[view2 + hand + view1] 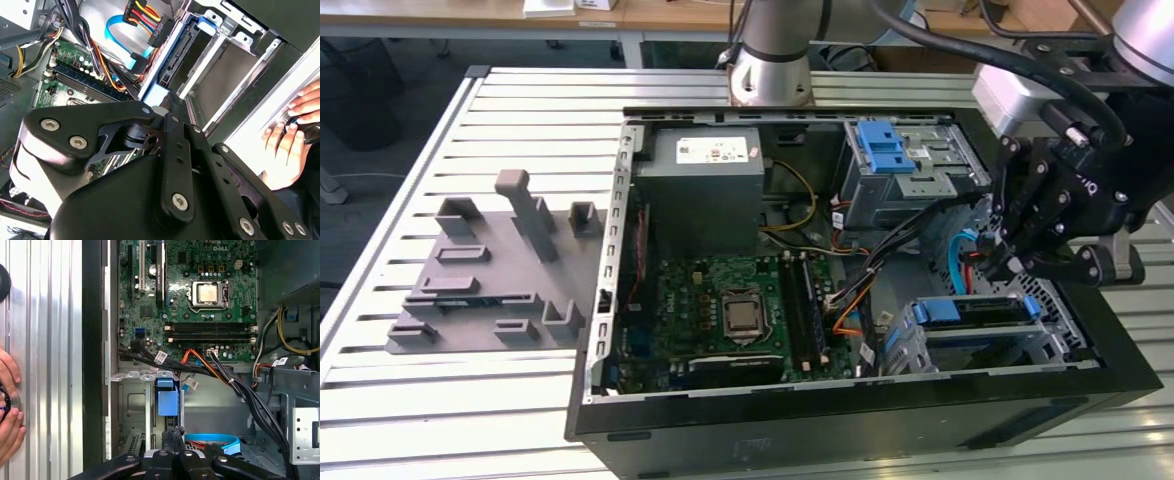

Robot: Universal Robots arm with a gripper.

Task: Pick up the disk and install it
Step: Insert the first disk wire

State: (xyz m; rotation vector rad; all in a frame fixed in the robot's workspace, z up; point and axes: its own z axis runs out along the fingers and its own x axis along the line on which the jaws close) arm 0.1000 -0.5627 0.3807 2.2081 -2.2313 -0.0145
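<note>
a: how's the claw?

b: the gripper (175,433) has its fingertips pinched together, with nothing between them that i can see. it hangs just over the lower drive cage (987,352), at the exterior view's right of the open computer case (854,425).

a: and the disk?

b: the disk (977,312) lies in that cage, blue end toward the motherboard (190,305). it looks seated, or close to it. i can't tell whether the tips touch it.

a: what worries you?

b: three things. a light blue data cable (216,439) curls right beside the tips, and a black cable bundle (247,397) runs past the cage. a sideways move could hook either one and drag a plug loose. if the disk sits crooked on its rails, a push on one end could jam it or bend the cage. and a person's hand (7,412) is at the slatted table (440,400) just outside the case wall, near enough that a swing that way could strike it.

a: the arm's pose?

b: its base (774,70) stands at the far edge of the table, behind the case. the arm reaches over to the exterior view's right. the wrist is bent so the gripper points straight down, into the case.
</note>
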